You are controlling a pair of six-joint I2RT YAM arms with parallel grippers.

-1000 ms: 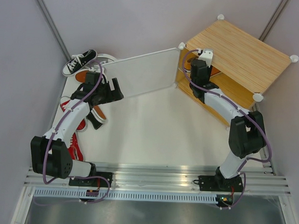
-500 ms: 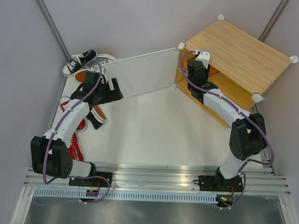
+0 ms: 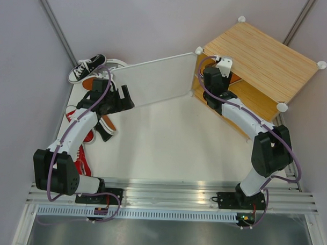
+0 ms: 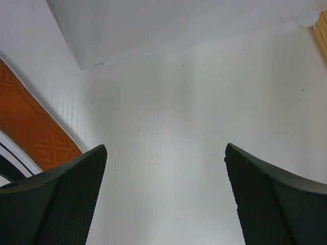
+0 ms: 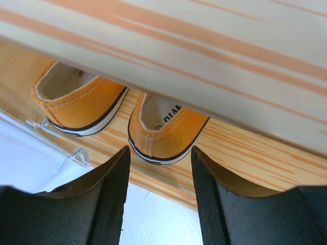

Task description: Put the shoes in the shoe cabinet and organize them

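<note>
The shoe cabinet (image 3: 265, 51) stands at the back right with its frosted door (image 3: 151, 79) swung open to the left. Two orange shoes (image 5: 76, 102) (image 5: 166, 130) sit side by side on its wooden shelf (image 5: 245, 158), heels toward me. My right gripper (image 5: 160, 158) (image 3: 211, 77) is open at the cabinet's mouth, its tips just short of the right shoe's heel and holding nothing. My left gripper (image 4: 166, 153) (image 3: 124, 97) is wide open over bare table near the door's free end. An upturned orange-brown outsole (image 4: 30, 132) lies to its left.
More shoes lie at the left of the table: a black sneaker (image 3: 87, 67), red ones (image 3: 79, 160) (image 3: 72, 115) and a black one (image 3: 104, 128) under the left arm. Walls close in on both sides. The open door (image 4: 179, 20) spans the back middle.
My right gripper has shifted a little at the cabinet's opening and its jaws stand slightly wider. The left arm has not moved.
</note>
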